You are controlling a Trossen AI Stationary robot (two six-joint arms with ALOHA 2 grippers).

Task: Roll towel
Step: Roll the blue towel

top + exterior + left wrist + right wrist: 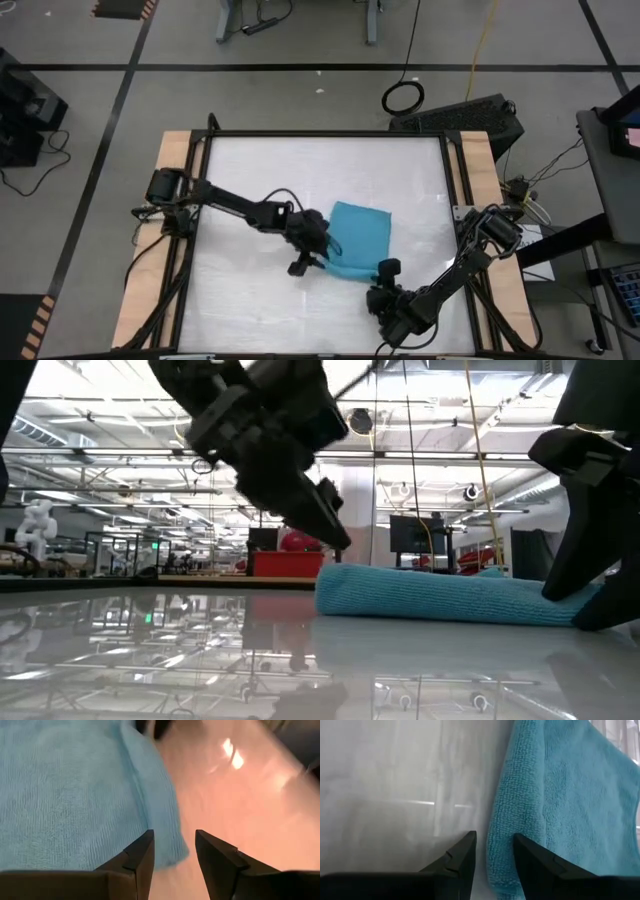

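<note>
We saw the left arm reach from its base at the table's (240,310) left edge across toward the middle, bent at the elbow, with its left claw (305,262) angled down at the near left corner of the towel (358,236). In the low view that claw (335,525) hung tilted just above the towel's (450,598) left end, apart from the cloth. Its own wrist view showed the two dark fingers (142,852) spread with a gap between them and nothing held; one fingertip lay over the towel's (65,795) edge and the other over bare table.

The right arm came in from the table's right edge, folded low along the near right side, and its right claw (386,272) sat at the towel's near right corner. In the low view the right claw (590,575) stood at the towel's right end, touching or very nearly touching it; we could not tell which. In its wrist view the fingers (462,855) were parted and empty, with the towel's (560,805) folded edge just beyond one fingertip.

The towel lay flat on the white table, a little right of the centre, between the two claws. Its near edge looked thicker, doubled over into a low ridge.
</note>
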